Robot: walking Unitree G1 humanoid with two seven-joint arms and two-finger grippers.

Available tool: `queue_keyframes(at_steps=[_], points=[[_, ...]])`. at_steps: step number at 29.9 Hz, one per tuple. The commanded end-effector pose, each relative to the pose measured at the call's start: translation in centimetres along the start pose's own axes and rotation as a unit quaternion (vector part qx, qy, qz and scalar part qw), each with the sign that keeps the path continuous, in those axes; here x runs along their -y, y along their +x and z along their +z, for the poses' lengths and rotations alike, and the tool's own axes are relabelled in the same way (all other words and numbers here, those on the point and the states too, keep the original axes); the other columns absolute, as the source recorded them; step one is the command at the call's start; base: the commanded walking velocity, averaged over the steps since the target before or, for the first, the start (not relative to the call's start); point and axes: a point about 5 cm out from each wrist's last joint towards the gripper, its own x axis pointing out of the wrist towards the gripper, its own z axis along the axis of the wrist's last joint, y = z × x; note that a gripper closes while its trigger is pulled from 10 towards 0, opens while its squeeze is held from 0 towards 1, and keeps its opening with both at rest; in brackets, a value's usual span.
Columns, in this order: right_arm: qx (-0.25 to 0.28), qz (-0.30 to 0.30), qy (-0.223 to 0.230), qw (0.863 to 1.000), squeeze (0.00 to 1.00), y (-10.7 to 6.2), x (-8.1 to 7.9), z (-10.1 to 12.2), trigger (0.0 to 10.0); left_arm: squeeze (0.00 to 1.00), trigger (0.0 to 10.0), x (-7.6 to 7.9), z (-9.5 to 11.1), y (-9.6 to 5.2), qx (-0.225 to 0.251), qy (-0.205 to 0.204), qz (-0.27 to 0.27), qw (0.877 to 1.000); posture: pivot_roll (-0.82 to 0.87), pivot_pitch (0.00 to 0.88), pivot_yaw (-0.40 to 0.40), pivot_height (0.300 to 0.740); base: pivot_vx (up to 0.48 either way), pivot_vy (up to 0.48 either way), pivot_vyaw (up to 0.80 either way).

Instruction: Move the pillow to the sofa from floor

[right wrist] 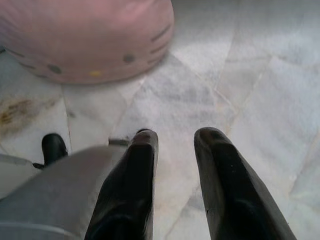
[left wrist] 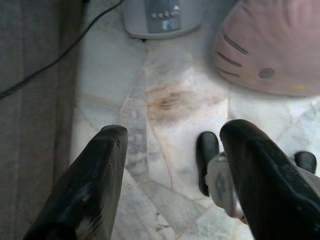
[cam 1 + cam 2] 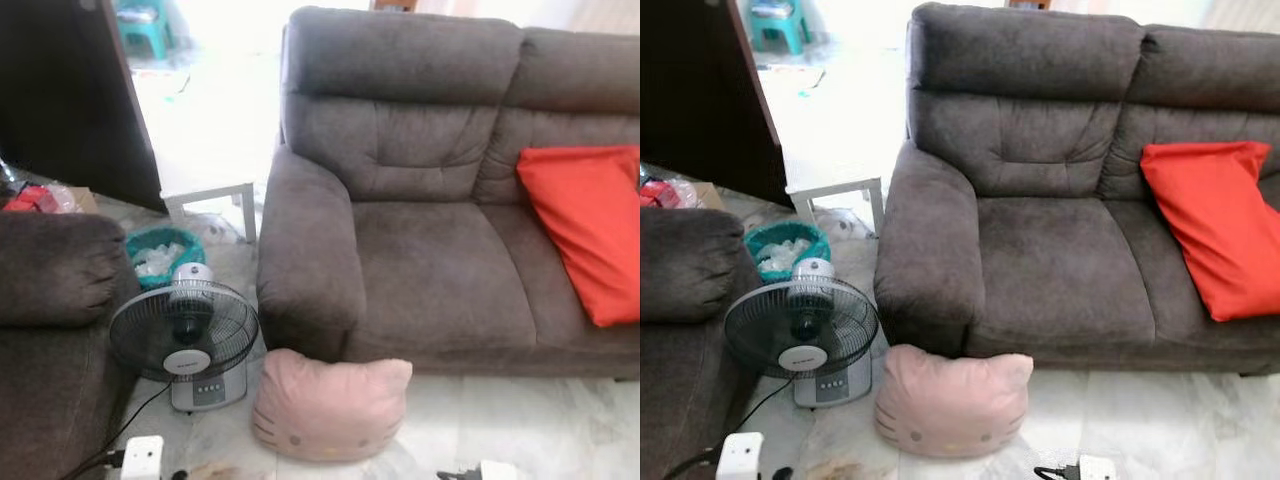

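Lying on the floor against the sofa front, beside the fan, the pink pillow sits ahead of your left gripper and right gripper, both spread empty, long axis crosswise.

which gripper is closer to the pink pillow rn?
Roughly equal, can't call it. Left gripper and right gripper both hover open over the floor short of the pink pillow.

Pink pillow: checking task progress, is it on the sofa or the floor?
On the floor: the pink pillow lies on tiles before the sofa.
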Motion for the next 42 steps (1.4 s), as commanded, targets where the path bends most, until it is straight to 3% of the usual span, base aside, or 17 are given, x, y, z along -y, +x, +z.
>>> queue_keyframes(at_steps=[1,28,42], points=[[0.0,-0.006,0.001,1.0,0.0,-0.08,0.46,0.08,10.0,0.0,10.0,-0.02,-0.65,-0.16,-0.013,-0.002,-0.003,1.0,0.07,0.024,-0.053,0.74,0.0,0.0,0.0],[0.0,-0.006,0.001,1.0,0.0,-0.08,0.46,0.08,10.0,0.0,10.0,-0.01,-0.65,-0.16,-0.012,-0.003,-0.003,1.0,0.07,0.023,-0.053,0.74,0.0,0.0,0.0],[0.003,-0.009,0.005,1.0,0.0,-0.09,0.54,0.13,10.0,0.0,10.0,0.12,-0.59,-0.15,-0.01,-0.003,-0.01,1.0,0.07,0.029,-0.056,0.74,0.302,0.0,0.0]])
